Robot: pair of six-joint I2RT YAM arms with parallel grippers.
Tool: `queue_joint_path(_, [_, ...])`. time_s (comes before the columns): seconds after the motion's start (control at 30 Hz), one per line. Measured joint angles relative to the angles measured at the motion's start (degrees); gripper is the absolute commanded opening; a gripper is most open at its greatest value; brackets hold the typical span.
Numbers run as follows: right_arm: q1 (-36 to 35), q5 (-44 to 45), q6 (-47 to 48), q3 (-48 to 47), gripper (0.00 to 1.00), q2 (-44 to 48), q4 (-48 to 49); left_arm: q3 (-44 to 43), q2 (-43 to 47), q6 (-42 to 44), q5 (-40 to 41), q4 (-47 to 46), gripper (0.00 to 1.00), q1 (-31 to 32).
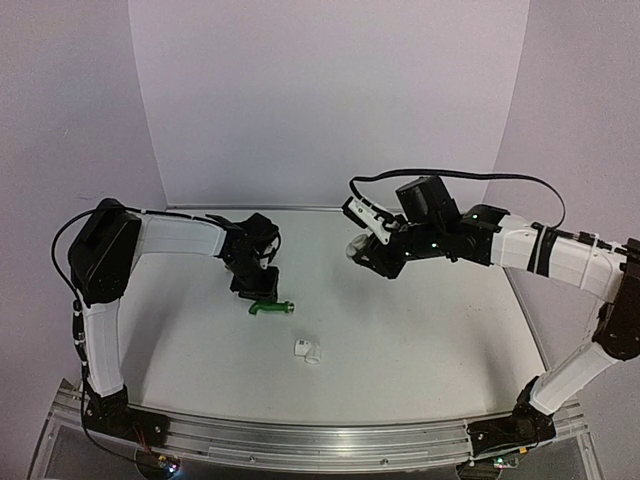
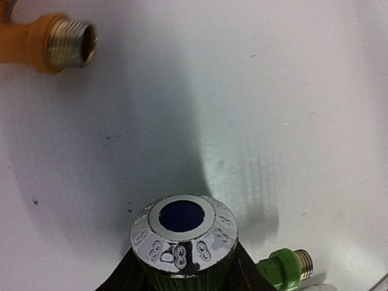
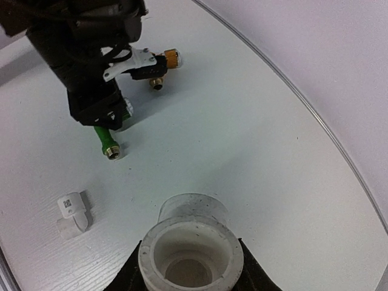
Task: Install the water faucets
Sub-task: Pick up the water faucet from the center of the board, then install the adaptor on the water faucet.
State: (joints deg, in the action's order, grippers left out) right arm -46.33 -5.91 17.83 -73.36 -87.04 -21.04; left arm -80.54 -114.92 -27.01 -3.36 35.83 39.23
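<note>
The green water faucet [image 1: 271,308] lies on the white table, its brass threaded end [image 2: 301,260] pointing right. My left gripper [image 2: 183,270] comes down on it from above, and its black fingers press both sides of the faucet's green knob with the chrome cap [image 2: 183,233]. The orange-yellow water faucet [image 2: 51,43] lies loose just beyond, also in the right wrist view [image 3: 162,65]. My right gripper [image 3: 191,270] hangs above the table at right, shut on a white pipe fitting [image 3: 191,248] whose open socket faces the camera.
A second white pipe fitting [image 1: 308,350] with a printed label lies loose on the table in front of the green faucet, seen too in the right wrist view [image 3: 73,211]. The table's straight back edge [image 3: 303,103] meets the white backdrop.
</note>
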Motion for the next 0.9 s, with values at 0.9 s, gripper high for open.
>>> queue_joint_path(0.9, [0.00,-6.42,30.57,-9.66,0.00,-4.85,-10.74,-3.98,2.41,1.53,-34.47,-18.45,0.00,-0.55])
